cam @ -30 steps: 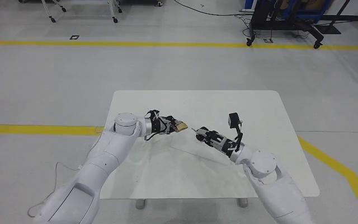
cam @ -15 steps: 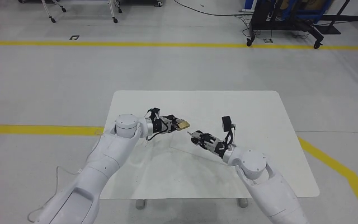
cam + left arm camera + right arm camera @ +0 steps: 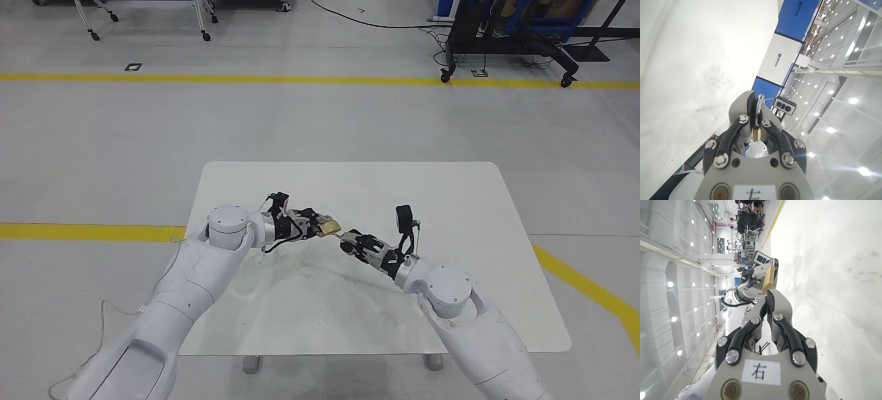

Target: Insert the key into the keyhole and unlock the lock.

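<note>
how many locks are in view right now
1. The lock is in the left gripper's jaws above the table, with the right gripper and its key at its free end. None seems hidden.

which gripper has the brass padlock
The left gripper: the brass padlock sits between its shut fingers. The right gripper pinches only the small key.

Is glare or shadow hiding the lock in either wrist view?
Right wrist view: lock evenly lit, no glare on it; left wrist view: ceiling lamps flare beside the left gripper, lock shaded between its fingers; top view: soft arm shadows on the table.
</note>
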Controlling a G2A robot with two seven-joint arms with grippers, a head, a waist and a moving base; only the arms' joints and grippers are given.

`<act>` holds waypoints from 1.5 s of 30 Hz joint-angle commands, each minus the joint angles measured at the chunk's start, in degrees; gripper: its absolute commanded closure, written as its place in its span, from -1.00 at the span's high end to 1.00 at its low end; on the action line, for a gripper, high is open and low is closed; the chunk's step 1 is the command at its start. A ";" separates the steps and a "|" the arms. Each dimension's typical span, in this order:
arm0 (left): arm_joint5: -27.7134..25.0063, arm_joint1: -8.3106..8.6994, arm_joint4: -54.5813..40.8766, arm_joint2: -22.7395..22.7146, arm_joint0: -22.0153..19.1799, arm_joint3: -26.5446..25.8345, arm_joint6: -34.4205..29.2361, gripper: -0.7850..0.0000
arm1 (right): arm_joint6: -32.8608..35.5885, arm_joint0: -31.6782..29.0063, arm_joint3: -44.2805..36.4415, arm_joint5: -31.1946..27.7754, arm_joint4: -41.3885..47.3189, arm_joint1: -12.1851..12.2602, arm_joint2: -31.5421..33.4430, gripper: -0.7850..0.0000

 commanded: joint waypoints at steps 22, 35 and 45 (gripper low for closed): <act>-3.50 0.16 1.27 -3.00 2.77 -3.49 6.96 -1.00 | -11.30 -2.38 -2.87 -0.59 -1.59 -0.89 -1.17 -1.00; -2.00 0.32 2.87 -3.66 3.86 -5.39 7.11 -1.00 | -15.12 -0.68 -1.02 -0.03 0.42 -1.93 -2.64 -1.00; -1.65 0.23 3.22 -4.08 4.14 -5.69 7.34 -1.00 | -16.38 -0.15 -0.70 0.82 -0.69 -2.42 -3.74 -1.00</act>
